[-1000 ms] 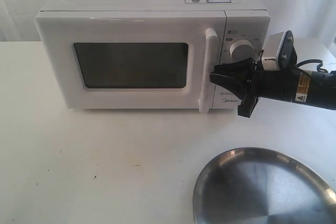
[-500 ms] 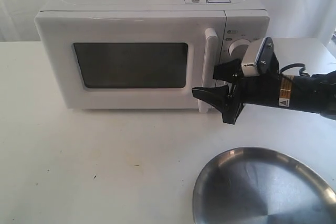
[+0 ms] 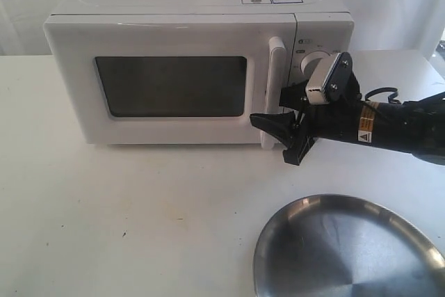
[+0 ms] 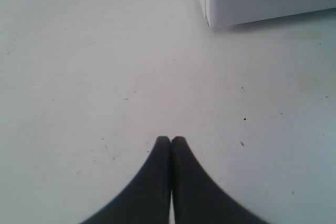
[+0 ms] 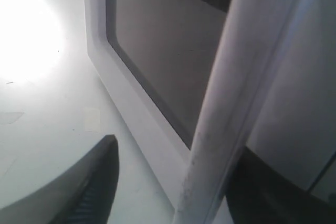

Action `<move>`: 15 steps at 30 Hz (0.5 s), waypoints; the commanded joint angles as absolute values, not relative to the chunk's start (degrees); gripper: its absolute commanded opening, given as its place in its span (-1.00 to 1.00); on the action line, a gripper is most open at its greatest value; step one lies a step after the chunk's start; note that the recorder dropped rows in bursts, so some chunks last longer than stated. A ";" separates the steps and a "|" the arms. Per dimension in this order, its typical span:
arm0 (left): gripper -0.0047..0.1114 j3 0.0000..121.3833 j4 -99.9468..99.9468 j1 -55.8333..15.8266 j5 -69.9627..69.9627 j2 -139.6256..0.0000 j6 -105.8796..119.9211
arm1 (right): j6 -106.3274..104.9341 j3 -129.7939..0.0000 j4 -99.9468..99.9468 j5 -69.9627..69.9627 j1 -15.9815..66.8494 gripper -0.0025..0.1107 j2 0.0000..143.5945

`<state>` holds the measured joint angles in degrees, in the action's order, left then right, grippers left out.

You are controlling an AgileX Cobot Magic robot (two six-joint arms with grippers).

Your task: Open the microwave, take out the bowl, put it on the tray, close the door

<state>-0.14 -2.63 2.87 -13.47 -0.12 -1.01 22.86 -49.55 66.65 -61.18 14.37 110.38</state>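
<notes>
Our right gripper (image 3: pixel 270 110) is spread astride the handle (image 3: pixel 276 60), low on the shut door (image 3: pixel 170 85); we should pinch the bar squarely, then pull along the door's swing arc.

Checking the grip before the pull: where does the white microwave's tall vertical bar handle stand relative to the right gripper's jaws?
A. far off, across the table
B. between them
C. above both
B: in the right wrist view the tall white vertical bar handle runs between the open black jaws of the right gripper.
</notes>
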 commanded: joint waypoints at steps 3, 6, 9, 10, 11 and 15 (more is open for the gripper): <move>-0.92 0.00 -2.20 2.62 -13.40 0.00 -1.23 | 20.76 -50.93 74.27 -68.92 16.25 -0.96 110.96; -0.92 0.00 -2.20 2.62 -13.40 0.00 -1.23 | 20.76 -50.93 76.64 -69.96 16.25 -0.96 110.96; -0.92 0.00 -2.20 2.62 -13.40 0.00 -1.23 | 20.76 -50.93 78.63 -69.96 16.25 -0.96 110.96; -0.92 0.00 -2.20 2.62 -13.40 0.00 -1.23 | 20.76 -50.93 79.09 -69.96 16.25 -0.96 110.96; -0.92 0.00 -2.20 2.62 -13.40 0.00 -1.23 | 20.76 -50.93 79.76 -69.96 16.25 -0.96 110.96; -0.92 0.00 -2.20 2.62 -13.40 0.00 -1.23 | 21.18 -50.93 81.27 -69.96 16.25 -0.96 110.96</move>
